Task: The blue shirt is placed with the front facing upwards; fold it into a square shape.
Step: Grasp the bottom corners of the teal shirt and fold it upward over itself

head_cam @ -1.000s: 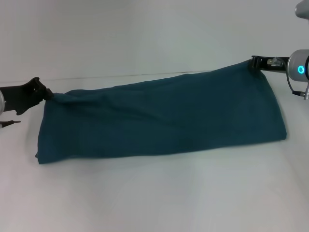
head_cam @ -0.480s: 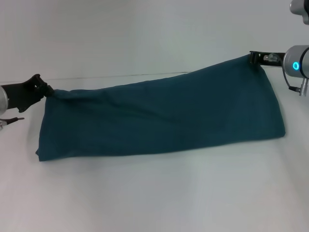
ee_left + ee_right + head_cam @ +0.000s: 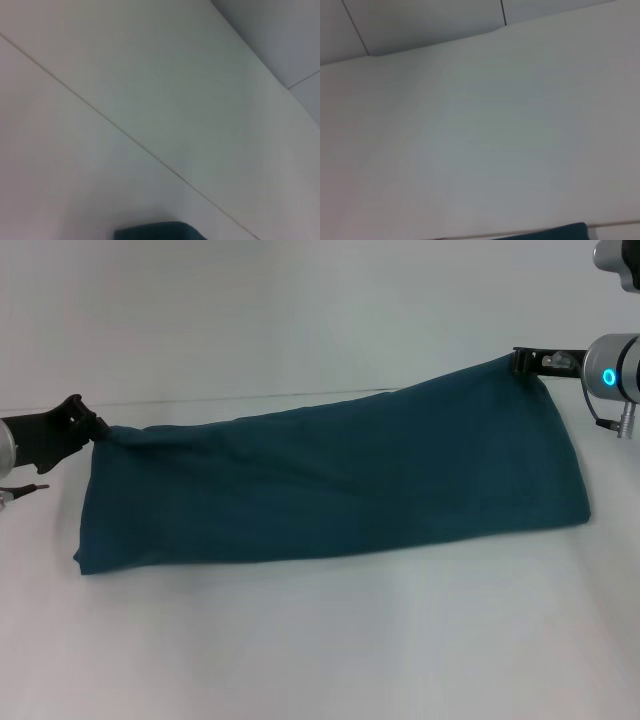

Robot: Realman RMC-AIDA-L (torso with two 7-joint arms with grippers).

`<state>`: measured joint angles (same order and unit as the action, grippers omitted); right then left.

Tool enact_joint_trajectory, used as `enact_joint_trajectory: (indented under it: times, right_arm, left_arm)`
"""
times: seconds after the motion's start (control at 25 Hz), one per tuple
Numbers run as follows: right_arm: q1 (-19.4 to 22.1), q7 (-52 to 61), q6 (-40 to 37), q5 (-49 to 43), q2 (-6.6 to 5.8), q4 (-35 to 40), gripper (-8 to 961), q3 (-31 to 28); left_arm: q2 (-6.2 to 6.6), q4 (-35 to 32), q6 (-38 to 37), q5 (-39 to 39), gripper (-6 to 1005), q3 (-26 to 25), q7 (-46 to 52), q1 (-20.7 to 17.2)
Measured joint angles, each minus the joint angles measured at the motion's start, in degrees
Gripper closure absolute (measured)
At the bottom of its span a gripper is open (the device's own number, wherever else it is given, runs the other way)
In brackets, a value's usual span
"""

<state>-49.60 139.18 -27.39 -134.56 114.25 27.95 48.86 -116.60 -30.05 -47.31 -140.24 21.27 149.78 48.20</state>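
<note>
The blue shirt [image 3: 330, 480] is a long dark teal band folded over on the white table [image 3: 330, 640], its plain side up, no lettering showing. In the head view my left gripper [image 3: 98, 429] is shut on the shirt's far left corner, just above the table. My right gripper [image 3: 522, 361] is shut on the far right corner and holds it higher, so the upper edge slopes up to the right. The near edge rests on the table. A sliver of the blue shirt [image 3: 157, 232] shows in the left wrist view, another bit of blue shirt [image 3: 555, 233] in the right wrist view.
The white table stretches in front of the shirt toward me. Behind it stands a pale wall [image 3: 300, 310]. Wrist views show only the white surface, wall panels [image 3: 420, 20] and a sliver of the shirt.
My right gripper has shifted slightly with its corner of the shirt. My left gripper has shifted a little with its corner. The shirt's near edge has stayed on the table.
</note>
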Motion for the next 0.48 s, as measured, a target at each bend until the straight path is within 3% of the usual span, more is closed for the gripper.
enact_joint_trajectory:
  times: [0.24,0.48]
  right_arm:
    - [0.0,0.3,0.4,0.0,-0.16,-0.2,846,0.0]
    - [-0.7,0.1,-3.4,-0.2,-2.14,-1.2,806,0.3]
  left_arm:
    - [-0.03,0.0,0.1,0.0,1002,0.0,-0.1,0.2]
    - [-0.3,-0.5,0.8,3.7,1001,0.0,-0.5,-0.5]
